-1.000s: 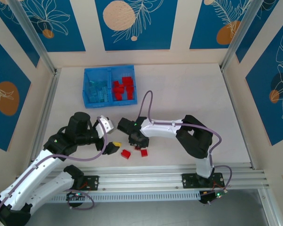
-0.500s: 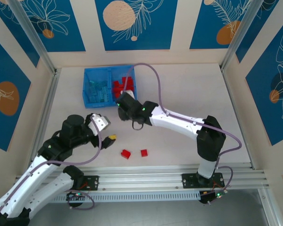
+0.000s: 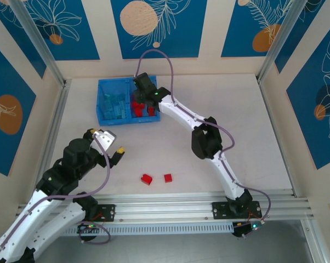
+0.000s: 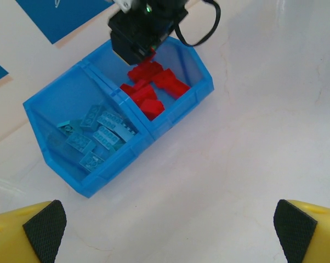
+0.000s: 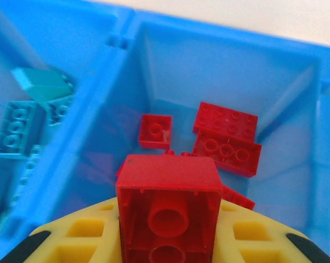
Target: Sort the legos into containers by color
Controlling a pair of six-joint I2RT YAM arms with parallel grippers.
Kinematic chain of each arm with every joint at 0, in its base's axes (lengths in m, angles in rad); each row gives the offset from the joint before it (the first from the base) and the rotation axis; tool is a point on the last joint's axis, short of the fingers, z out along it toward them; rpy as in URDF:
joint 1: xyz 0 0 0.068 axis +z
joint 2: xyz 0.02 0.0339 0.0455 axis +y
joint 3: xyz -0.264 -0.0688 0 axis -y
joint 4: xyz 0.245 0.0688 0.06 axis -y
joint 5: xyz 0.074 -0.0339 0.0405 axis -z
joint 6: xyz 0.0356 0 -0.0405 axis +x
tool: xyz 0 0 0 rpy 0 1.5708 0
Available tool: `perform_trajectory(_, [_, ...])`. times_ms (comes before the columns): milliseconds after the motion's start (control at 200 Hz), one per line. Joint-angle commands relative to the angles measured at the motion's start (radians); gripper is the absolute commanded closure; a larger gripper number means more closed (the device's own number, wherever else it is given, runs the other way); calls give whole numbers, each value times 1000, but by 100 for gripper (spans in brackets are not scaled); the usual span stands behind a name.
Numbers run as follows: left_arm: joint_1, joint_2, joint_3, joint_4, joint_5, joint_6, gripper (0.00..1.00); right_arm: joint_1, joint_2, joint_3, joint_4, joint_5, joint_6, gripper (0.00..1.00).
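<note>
Release looks next: right gripper (image 5: pixel 168 249) closed on a red brick (image 5: pixel 168 211), hollow underside up toward the wrist camera, hanging over the red compartment (image 5: pixel 231 76) of the blue bin (image 3: pixel 101 116). From above, bin at 11 o'clock on the table (image 3: pixel 225 104), right gripper over its right half. Directly beneath the held brick, other red legos (image 5: pixel 226 143): a small square one (image 5: pixel 155 131) at 12 o'clock from it, two longer ones at 1 o'clock, long axes running roughly 9 to 3. Divider (image 5: pixel 121 41) at 10 o'clock, light-blue legos (image 5: pixel 11 131) beyond it, so no drift that way wanted. Left gripper (image 3: pixel 112 143) gaping wide, empty, at 8 o'clock on the table, well apart from the bin. Two loose red bricks (image 3: pixel 147 179) at 6 o'clock, nearer the left gripper; probably the right one's pick.
</note>
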Motion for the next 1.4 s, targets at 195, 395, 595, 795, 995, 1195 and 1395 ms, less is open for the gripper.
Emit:
perform_trajectory(195, [25,-10,-10,5,-9,-15,0,2,10,60,-153,-59,57,49])
perform_trajectory(395, [33,3,-15,6,2,-24,0,19,-46,92,-184,-66,58,46])
perform_trajectory(595, [34,10,-14,-7,7,-30,0,44,-282,-85,-184,-84,68,46])
perform_trajectory(795, [33,-49,-42,40,297,26,0,88,-711,-635,-46,-168,112,45])
perform_trajectory(995, [34,-66,-66,113,485,47,0,191,-1079,-1135,2,-200,288,39])
perform_trajectory(1195, [33,19,-55,110,581,70,0,309,-1167,-1359,-104,-167,539,24])
perform_trajectory(1395, [34,77,-40,96,572,69,0,406,-980,-1362,-142,-113,637,13])
